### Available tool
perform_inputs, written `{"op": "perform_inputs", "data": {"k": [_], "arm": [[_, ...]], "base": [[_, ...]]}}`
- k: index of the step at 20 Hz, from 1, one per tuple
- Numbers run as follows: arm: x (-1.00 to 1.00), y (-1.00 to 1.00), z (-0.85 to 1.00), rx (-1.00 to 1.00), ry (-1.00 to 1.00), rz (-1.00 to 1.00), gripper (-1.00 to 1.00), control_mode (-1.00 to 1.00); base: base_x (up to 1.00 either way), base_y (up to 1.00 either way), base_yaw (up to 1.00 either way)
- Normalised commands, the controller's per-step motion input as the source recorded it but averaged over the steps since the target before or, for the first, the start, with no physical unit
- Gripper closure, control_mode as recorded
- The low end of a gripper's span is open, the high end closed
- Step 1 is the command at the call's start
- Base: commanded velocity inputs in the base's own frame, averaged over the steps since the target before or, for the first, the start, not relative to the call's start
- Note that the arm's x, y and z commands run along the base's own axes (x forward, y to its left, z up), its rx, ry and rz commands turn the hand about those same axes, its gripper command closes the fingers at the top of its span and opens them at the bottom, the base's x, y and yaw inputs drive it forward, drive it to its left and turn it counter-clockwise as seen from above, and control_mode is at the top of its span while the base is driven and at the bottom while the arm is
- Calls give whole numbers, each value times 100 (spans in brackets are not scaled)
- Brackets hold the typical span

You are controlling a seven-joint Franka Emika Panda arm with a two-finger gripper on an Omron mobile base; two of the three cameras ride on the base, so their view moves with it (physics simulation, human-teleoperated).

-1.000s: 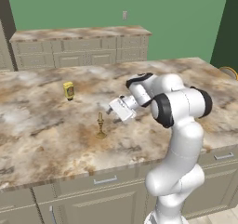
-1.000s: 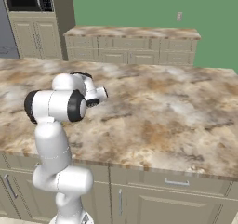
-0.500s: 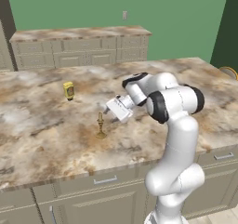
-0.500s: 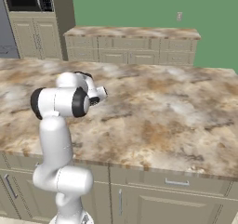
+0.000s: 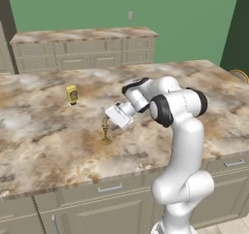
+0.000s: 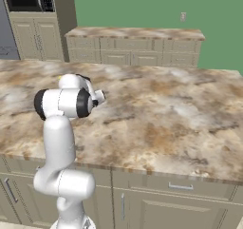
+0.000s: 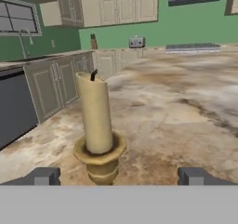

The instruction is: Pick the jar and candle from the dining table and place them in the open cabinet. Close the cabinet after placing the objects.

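- Candle (image 7: 95,121) stands upright on the dining table (image 5: 44,136), on its brass holder (dark wick visible at the top).
- Gripper (image 5: 110,121) sits just beside the candle (image 5: 105,131), level with it, jaws spread wide; fingertips (image 7: 42,176) flank the holder, not touching it.
- Small yellow container (image 5: 72,94) stands well apart, farther back on the stone top.
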Motion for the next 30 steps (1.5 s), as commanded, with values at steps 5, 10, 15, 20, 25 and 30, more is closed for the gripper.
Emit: {"op": "perform_inputs", "data": {"k": [5, 10, 15, 20, 25, 30], "arm": [[0, 22, -9, 0, 7, 4, -100, -100], [0, 23, -9, 0, 6, 3, -100, -100], [0, 24, -15, 0, 3, 2, -100, -100], [0, 22, -13, 0, 0, 1, -100, -100], [0, 0, 0, 0, 0, 0, -100, -100], [0, 0, 0, 0, 0, 0, -100, -100]], "base": [[0, 0, 0], [0, 0, 0], [0, 0, 0], [0, 0, 0], [0, 0, 0], [0, 0, 0]]}}
